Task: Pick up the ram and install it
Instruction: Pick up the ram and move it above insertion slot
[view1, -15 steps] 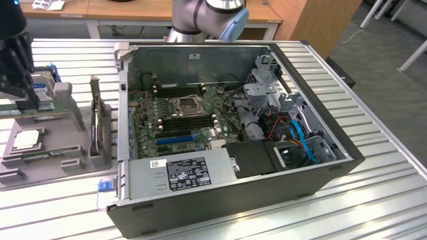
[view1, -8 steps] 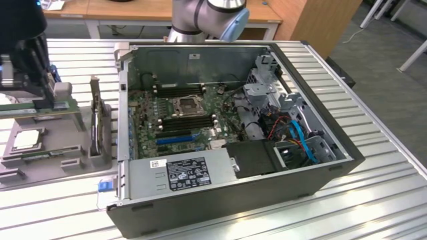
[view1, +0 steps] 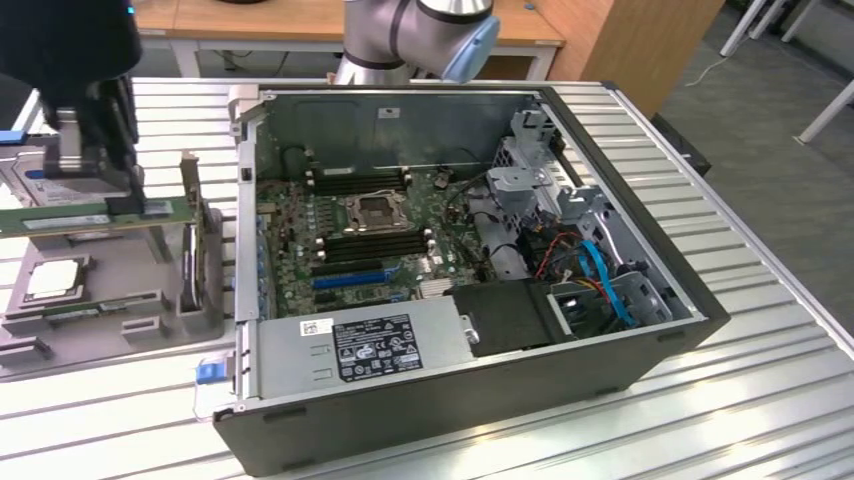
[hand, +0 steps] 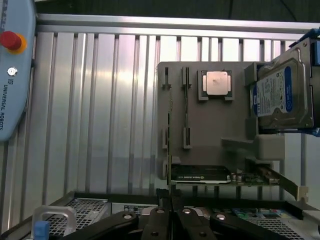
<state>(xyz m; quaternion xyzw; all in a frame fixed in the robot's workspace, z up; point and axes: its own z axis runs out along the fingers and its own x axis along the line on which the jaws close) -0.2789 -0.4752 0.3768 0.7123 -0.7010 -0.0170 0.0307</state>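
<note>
Now, at the exterior view's left, my gripper (view1: 127, 200) hangs above a gray parts holder (view1: 130, 268). My fingers are clenched on the ram (view1: 74, 220), a thin green stick held level. I pinch it by its upper long edge, which I judge leaves the lower edge free to meet a slot. Under it the holder carries a square processor (view1: 54, 280). A dark expansion card (view1: 200, 255) stands on edge just beside it.

Further right, the open computer case (view1: 441, 420) lies on its side. Its motherboard (view1: 300, 240) faces up, so the black memory slots (view1: 374, 245) can be reached from above. The ram is well apart from them.

The wrist view adds what that angle misses: my fingers (hand: 154, 225) pressed together, a hard drive (hand: 282, 97) docked at the holder's side, and a teach pendant (hand: 12, 75) with its red stop button (hand: 10, 40).
</note>
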